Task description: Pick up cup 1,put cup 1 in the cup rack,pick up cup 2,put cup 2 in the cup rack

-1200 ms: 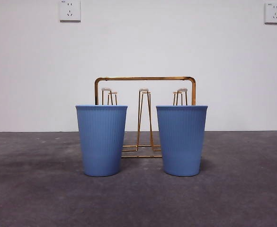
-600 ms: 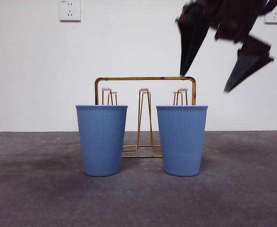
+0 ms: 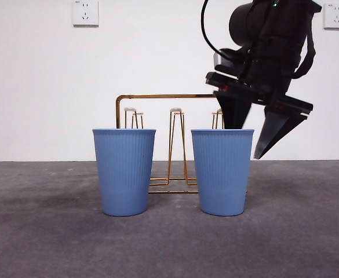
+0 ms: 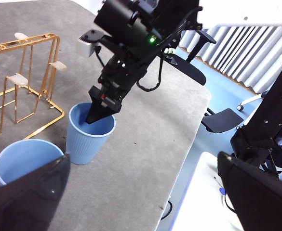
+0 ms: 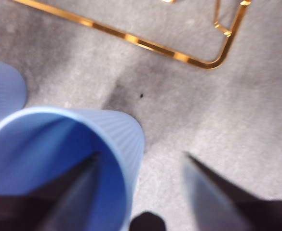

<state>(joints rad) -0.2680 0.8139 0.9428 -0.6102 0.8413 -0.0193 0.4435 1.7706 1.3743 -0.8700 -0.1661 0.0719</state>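
right pincer (image 3: 250,142) now lower, open astride right blue cup's (image 3: 222,172) rim, one jaw inside

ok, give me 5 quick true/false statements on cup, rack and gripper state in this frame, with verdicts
1. Both blue cups stand upright on the table. True: the left cup and the right cup both stand mouth up.
2. A cup already hangs on the cup rack. False: its pegs are bare, and both cups are on the table in front of it.
3. The right gripper straddles the right cup's rim, one jaw inside and one outside. True: the right wrist view shows this.
4. The right gripper is shut on the cup. False: its jaws are open, with the wall between them.
5. The left gripper is at the left cup's rim. False: it hangs back from both cups, jaws open.
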